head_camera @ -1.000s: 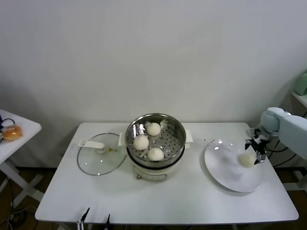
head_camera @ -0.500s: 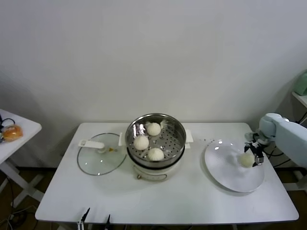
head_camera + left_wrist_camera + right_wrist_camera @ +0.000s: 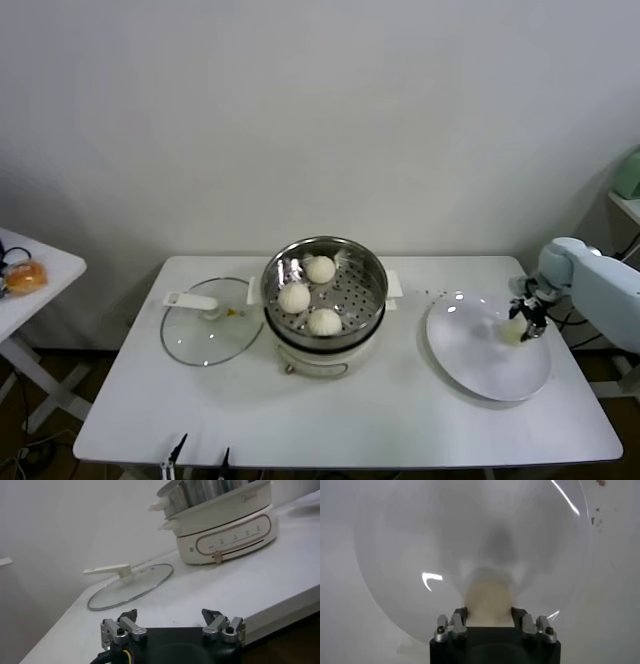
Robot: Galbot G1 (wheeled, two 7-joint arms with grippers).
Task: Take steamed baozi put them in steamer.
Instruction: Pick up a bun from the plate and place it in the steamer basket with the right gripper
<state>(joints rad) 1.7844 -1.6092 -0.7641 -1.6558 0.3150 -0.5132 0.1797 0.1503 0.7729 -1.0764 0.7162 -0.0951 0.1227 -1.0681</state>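
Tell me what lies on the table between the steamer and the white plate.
Nothing: in the head view the stretch of table between the steamer and the white plate is bare white tabletop.

Right arm (image 3: 598, 275): pale blue-grey rounded shell at right edge of head view. Right gripper (image 3: 487, 625): black body, silver jaw blocks with dark screws. Left gripper (image 3: 172, 625): same black body, silver screw-fixed blocks, yellow and red wires at lower left.
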